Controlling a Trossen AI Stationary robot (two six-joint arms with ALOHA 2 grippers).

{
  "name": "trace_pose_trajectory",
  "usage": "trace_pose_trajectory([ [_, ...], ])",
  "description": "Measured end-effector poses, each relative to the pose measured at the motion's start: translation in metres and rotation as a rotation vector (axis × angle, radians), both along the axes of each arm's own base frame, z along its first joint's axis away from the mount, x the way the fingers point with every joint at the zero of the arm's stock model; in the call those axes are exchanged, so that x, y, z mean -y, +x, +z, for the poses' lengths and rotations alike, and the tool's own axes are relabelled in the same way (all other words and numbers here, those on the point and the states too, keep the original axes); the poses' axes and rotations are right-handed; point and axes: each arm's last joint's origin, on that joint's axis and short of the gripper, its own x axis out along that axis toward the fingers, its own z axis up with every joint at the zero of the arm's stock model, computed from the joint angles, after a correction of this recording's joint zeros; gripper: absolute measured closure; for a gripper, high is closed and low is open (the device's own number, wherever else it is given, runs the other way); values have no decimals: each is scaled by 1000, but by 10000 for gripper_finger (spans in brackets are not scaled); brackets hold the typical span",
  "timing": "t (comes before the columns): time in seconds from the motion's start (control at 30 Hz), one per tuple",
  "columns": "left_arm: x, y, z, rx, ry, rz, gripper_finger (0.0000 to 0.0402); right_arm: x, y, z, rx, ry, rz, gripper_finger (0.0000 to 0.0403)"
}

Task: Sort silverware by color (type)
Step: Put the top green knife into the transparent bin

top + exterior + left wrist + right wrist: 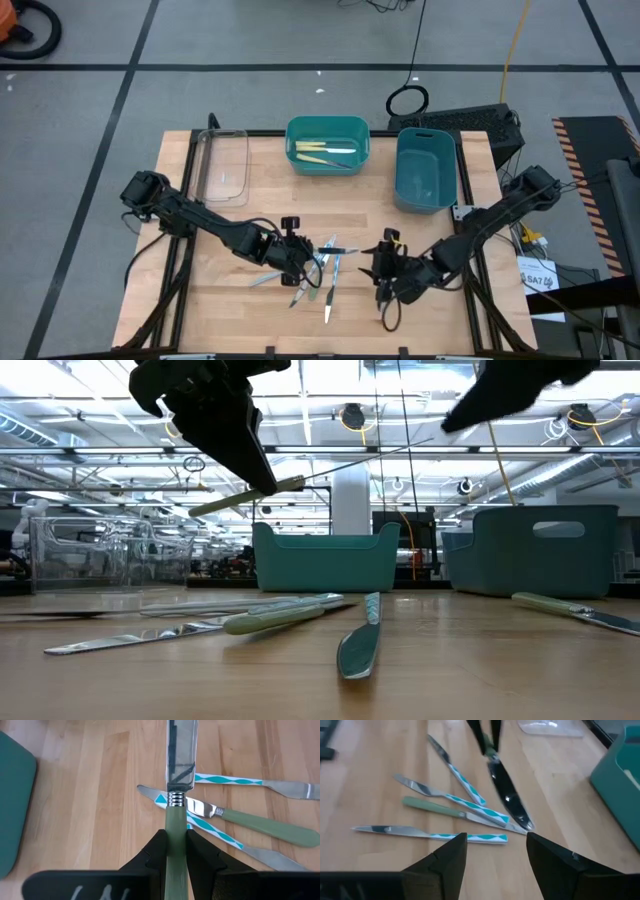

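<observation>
The wooden table [240, 300] carries scattered silverware [330, 285], two bins (teal [327, 160], blue [425, 170]) and a clear tray [222, 165].

Both arms are dark, near-black, built of slim tubular links joined by bulkier rounded joint housings. Black cables run alongside the links from the shoulder ends toward the wrists. The left gripper [176, 851] has two matte black, wedge-shaped fingers [152, 855] with flat inner faces; a black crossbar behind them carries faint pale lettering. The right gripper [496, 851] has matching black angular fingers [445, 860], broad at the base and tapering to blunt tips.
</observation>
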Motion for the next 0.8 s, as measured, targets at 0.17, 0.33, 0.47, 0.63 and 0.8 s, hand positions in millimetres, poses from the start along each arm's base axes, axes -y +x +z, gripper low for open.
trace_pose_trajectory([
  [0.17,0,1,1,15,-5,1,348,-9,-2,12,31,-14,14,204],
  [0.33,1,2,2,32,-9,1,348,-10,-1,13,60,22,-33,204],
  [0.47,1,2,2,33,-3,3,348,-9,-1,13,64,26,-37,204],
  [0.63,0,2,2,32,16,4,348,-10,-1,13,65,19,-24,204],
  [0.8,0,2,2,35,25,10,348,-10,-1,13,62,10,-17,204],
])
